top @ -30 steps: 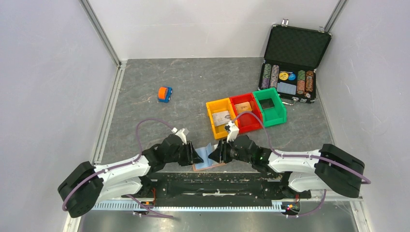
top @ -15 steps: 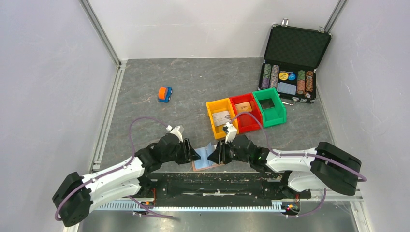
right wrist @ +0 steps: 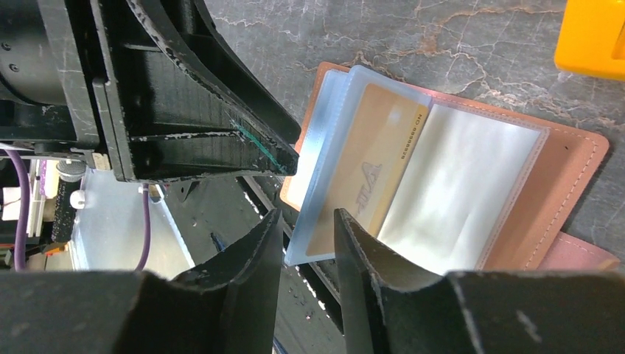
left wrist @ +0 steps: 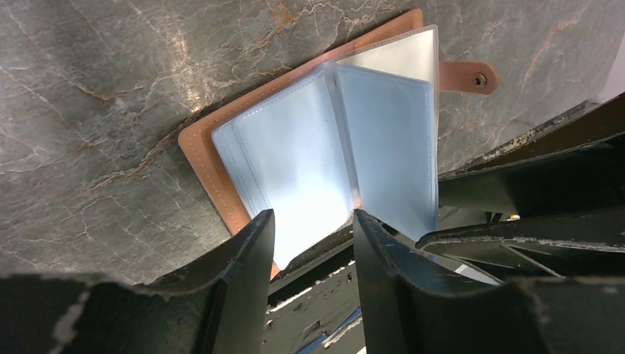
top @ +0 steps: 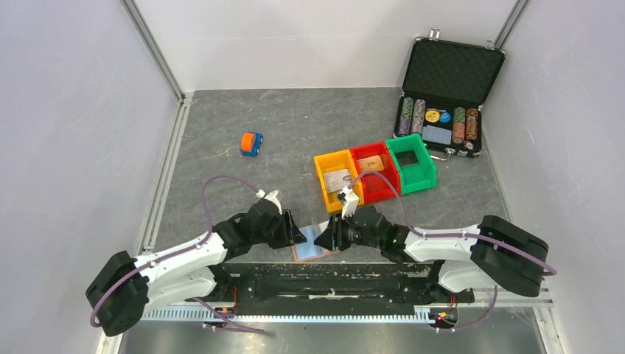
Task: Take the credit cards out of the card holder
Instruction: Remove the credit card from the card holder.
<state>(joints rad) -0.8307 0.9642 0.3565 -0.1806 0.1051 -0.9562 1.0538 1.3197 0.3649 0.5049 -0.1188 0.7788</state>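
Note:
The card holder (top: pixel 318 251) lies open at the table's near edge, reddish-brown with pale blue-grey pockets, between my two grippers. In the left wrist view the holder (left wrist: pixel 203 158) shows blank pocket pages, one leaf standing up. My left gripper (left wrist: pixel 313 230) is open, the left page's lower edge lying between its jaws. In the right wrist view a yellow-orange credit card (right wrist: pixel 368 177) sits inside the raised pocket leaf. My right gripper (right wrist: pixel 306 225) is mostly shut, that leaf's lower corner between its jaws. From above, the left gripper (top: pixel 298 236) and right gripper (top: pixel 329 237) face each other.
Yellow (top: pixel 320 177), red (top: pixel 357 164) and green (top: pixel 427 168) bins stand behind the holder; the yellow and red ones hold cards. A black chip case (top: pixel 449 74) stands open at back right. An orange-blue toy car (top: pixel 251 144) is at mid left. The arms' base rail runs under the holder's near side.
Both grippers have barely moved, and the left one has opened a little. The raised pocket leaf now stands more edge-on between them.

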